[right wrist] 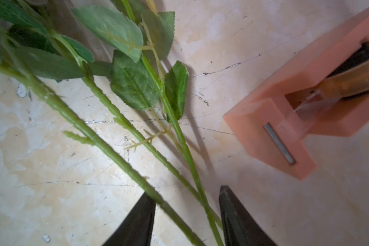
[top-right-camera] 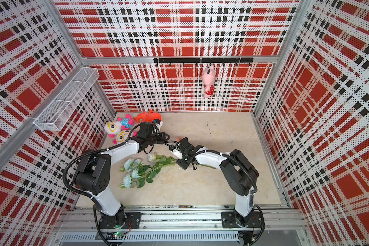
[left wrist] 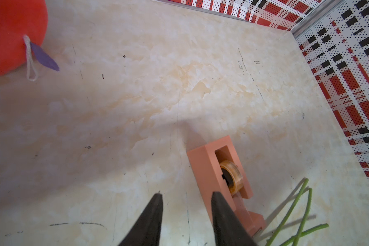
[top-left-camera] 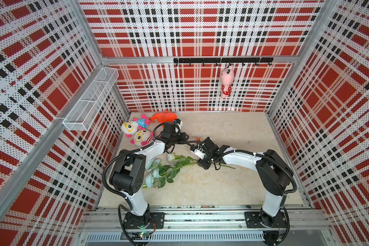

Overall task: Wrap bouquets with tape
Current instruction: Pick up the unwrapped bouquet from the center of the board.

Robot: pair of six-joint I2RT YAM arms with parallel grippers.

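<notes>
Tape dispenser (top-left-camera: 198, 139) mostly hidden behind R arm (top-left-camera: 210, 147) in both top views.

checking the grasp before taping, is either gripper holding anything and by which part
Nothing is held. The right gripper stands open astride the bouquet stems; the left gripper is open beside the tape dispenser.
</notes>
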